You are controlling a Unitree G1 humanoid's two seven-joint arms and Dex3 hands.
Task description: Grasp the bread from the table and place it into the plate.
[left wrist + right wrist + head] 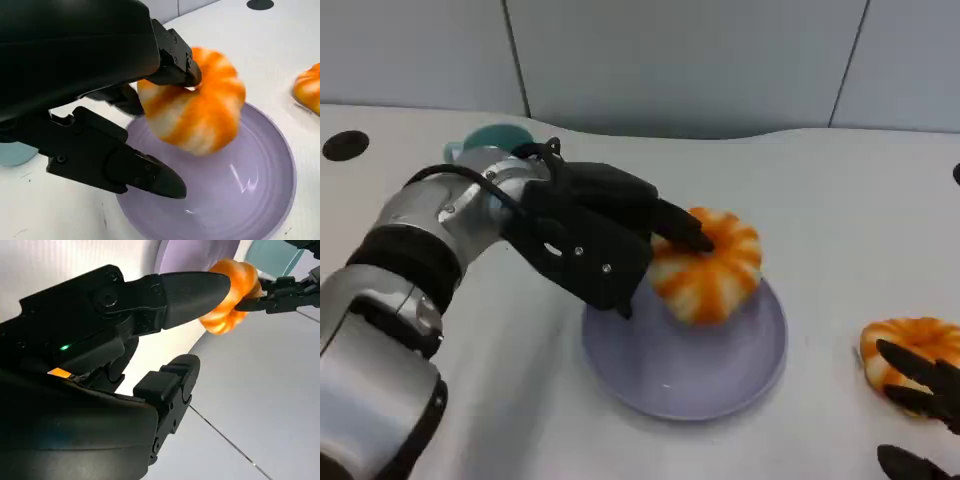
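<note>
The bread [710,268] is a round, puffy bun striped orange and cream, with a dimple at its top. It sits tilted over the rear part of the plate [720,375], gripped by the left robot hand [595,240]. The plate is a shallow lavender dish, upright on the white table [840,200]

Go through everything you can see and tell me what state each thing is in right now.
Left hand: holds the bread.
Bread: held just over the plate.
Plate: upright on the table, nothing lying in it.
Second bread: lying on the table.
Right hand: open, beside the second bread.
</note>
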